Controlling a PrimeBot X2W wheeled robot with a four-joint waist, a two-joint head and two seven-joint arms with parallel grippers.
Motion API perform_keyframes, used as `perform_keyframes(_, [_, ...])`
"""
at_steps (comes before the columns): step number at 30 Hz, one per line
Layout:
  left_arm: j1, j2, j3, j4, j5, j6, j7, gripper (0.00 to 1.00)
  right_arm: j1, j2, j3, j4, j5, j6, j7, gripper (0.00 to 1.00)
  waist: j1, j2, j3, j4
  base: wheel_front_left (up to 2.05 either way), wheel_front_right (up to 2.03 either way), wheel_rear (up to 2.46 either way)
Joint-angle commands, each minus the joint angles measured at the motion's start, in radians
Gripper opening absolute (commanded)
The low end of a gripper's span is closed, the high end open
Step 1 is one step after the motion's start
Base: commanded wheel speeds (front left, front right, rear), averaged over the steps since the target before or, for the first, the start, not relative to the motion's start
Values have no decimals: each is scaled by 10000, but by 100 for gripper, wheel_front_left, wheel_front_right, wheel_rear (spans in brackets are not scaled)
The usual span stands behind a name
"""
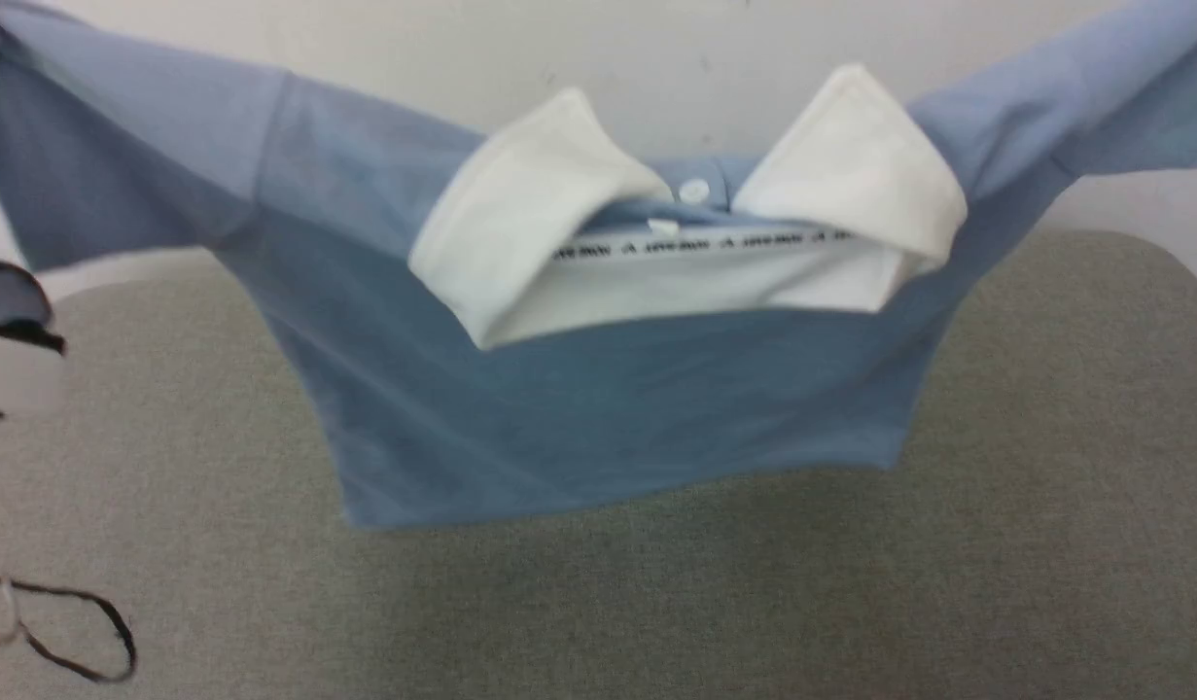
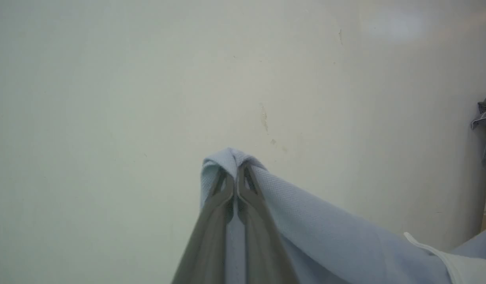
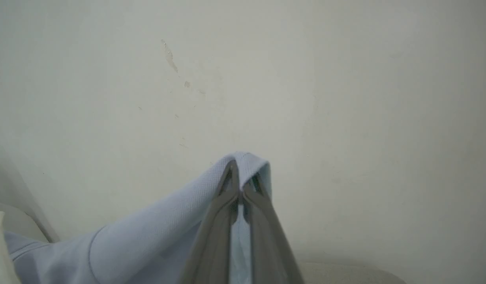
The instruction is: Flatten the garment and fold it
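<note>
shirt hangs spread in the air, no fold made yet

the light blue short-sleeved polo shirt with a white collar (image 1: 598,418) hangs above the grey cloth-covered surface (image 1: 1045,506), not laid flat on it. the left pincer (image 2: 237,172) is pressed together on the tip of one sleeve, and the right pincer (image 3: 241,177) pinches the other. flattening looks about half done: the cloth is stretched wide, but laying it down and every fold remain. its long axis runs sleeve to sleeve, left to right across the head view, collar uppermost and body dropping towards the surface.
</note>
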Motion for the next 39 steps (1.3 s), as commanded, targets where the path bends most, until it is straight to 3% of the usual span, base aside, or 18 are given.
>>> perform_keyframes(1, [-252, 70, 91, -38, -25, 41, -82, 0, -194, -9, 55, 58, 62, -7, -67, 0, 1, 0, 116, -44, 0, 0, 0])
perform_keyframes(6, [-1483, 403, 13, 446, 67, -113, -129, 0, -1294, -132, 282, 484, -285, -7, -345, 0, 1, 0, 617, -95, 0, 0, 0])
perform_keyframes(13, [-3657, 626, -643, 2708, 401, -672, -644, 0, -3163, -48, 999, 1500, -1167, -7, -964, 0, 1, 0, 1826, -260, 0, 0, 0])
perform_keyframes(19, [-6025, 622, -1299, 5313, 967, -1269, -1633, 0, -4895, 26, 1634, 3279, -1873, -7, -2246, 0, 1, 0, 3255, -411, 0, 0, 0])
perform_keyframes(28, [-9429, 87, -1949, 8576, 1573, -1697, -3416, 0, -7458, 204, 1768, 6185, -2749, -7, -4603, 0, 1, 0, 4763, -303, 0, 0, 0])
perform_keyframes(33, [-10197, -178, -2298, 9833, 1703, -1878, -4002, 0, -7952, 337, 2005, 7325, -2807, -7, -5343, 0, 1, 0, 5169, -142, 0, 0, 0])
perform_keyframes(39, [-9613, -277, -2936, 11100, 1862, -2114, -4427, 0, -7151, 369, 2572, 8109, -2501, -7, -5842, 0, 1, 0, 5194, 29, 0, 0, 0])
